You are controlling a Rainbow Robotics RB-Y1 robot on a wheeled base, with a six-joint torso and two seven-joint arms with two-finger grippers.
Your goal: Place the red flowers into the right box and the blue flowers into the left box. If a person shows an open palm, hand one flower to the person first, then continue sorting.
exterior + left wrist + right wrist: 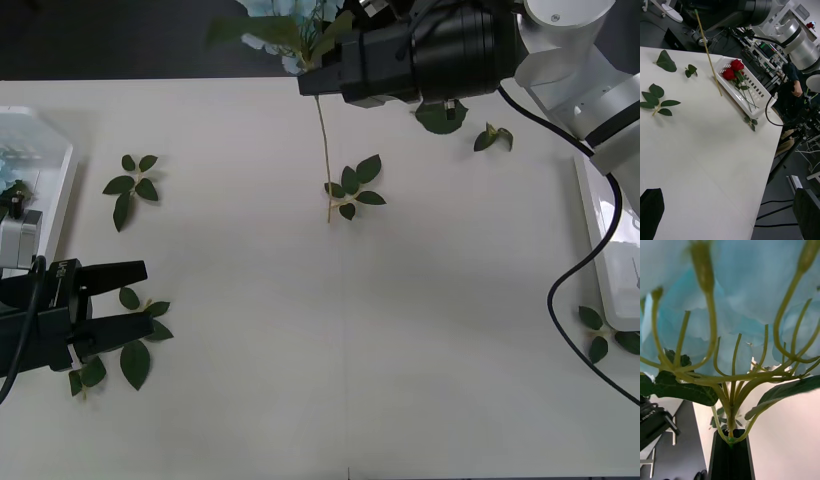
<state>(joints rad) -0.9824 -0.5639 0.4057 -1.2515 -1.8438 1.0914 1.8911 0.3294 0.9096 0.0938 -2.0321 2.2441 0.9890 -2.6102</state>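
My right gripper hangs over the table's far middle, shut on a blue flower just under its head. The long stem hangs down toward the table. The right wrist view looks up at the pale petals, with the stalk pinched between the black fingers. Two red flowers lie in the right box, which sits at the right table edge. The left box is at the left edge, with a bit of pale blue inside. My left gripper waits open beside it, holding nothing.
Loose green leaf sprigs lie on the table: one at the left, two by my left gripper, one under the hanging stem, two at the far right and one near the right box. The white table is bare in front.
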